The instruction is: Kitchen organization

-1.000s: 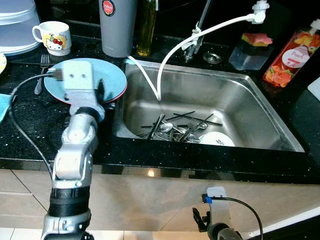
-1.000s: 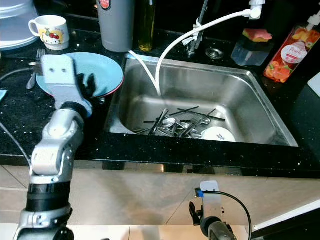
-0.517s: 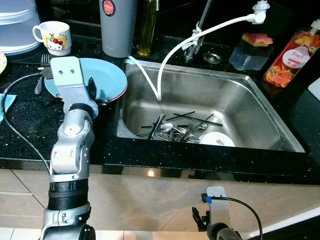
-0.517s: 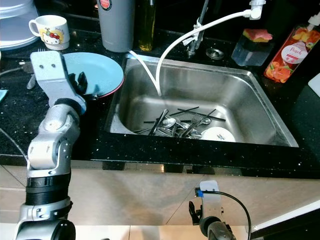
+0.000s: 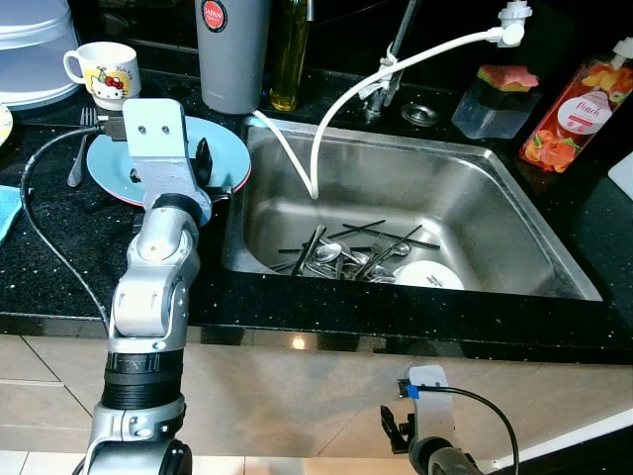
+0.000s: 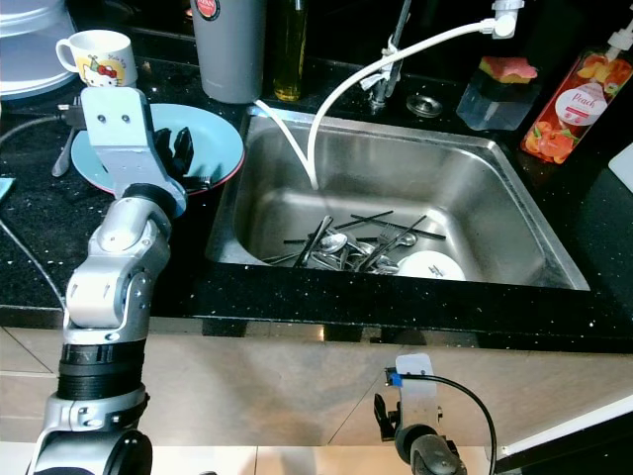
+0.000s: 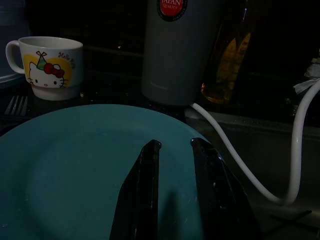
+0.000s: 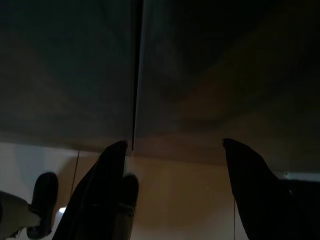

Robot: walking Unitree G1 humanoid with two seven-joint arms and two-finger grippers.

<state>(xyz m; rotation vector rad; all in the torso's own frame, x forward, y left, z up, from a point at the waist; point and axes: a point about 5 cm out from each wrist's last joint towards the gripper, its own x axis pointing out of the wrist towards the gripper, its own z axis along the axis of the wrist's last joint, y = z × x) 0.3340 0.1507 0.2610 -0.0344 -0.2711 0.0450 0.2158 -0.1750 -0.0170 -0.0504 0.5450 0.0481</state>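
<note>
From the head, the left gripper [image 5: 203, 163] hung over the blue plate [image 5: 229, 150] beside the sink [image 5: 495, 178] on the bench. Its wrist camera showed the fingers [image 7: 145, 190] narrowly parted, holding nothing, with the Hello Kitty mug [image 7: 48, 67] behind the plate. The right gripper [image 8: 172, 145] hung wide apart below the bench edge.

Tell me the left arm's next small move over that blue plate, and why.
Probably lower the left gripper and spread its fingers to grip the blue plate at its rim. They sit above the plate's face with a narrow gap, holding nothing. The sink beside it holds cutlery.
</note>
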